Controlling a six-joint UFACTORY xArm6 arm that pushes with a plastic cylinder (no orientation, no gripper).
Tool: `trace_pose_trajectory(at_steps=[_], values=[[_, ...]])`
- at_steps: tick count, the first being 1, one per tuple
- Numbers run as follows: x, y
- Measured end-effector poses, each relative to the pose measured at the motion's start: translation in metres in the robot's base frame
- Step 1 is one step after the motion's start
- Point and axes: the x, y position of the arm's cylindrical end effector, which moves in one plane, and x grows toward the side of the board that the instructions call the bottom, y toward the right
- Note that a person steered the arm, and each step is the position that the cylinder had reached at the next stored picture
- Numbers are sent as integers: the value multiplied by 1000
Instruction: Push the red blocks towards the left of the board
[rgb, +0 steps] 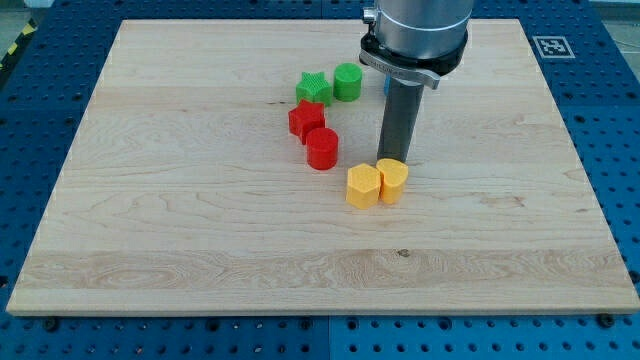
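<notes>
Two red blocks sit near the board's middle: a red star-shaped block (306, 121) and a red cylinder (322, 149) just below and right of it, touching or nearly so. My tip (392, 159) stands right of the red blocks, directly behind the yellow blocks, about 60 px right of the red cylinder. The rod hangs from the arm's grey body (415, 35) at the view's top.
A green star-shaped block (313, 88) and a green cylinder (347, 82) lie above the red ones. A yellow hexagonal block (362, 186) and a yellow rounded block (393, 181) touch each other just below my tip. A bit of blue block (385, 84) shows behind the rod. The wooden board (200, 200) lies on a blue table.
</notes>
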Motion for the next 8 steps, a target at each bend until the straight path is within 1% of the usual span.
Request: trace_pose_trajectory(at_steps=[2,5,6,7,8], values=[[8,-3],[10,-8],[-8,-6],[-37,-9],[-47,-38]])
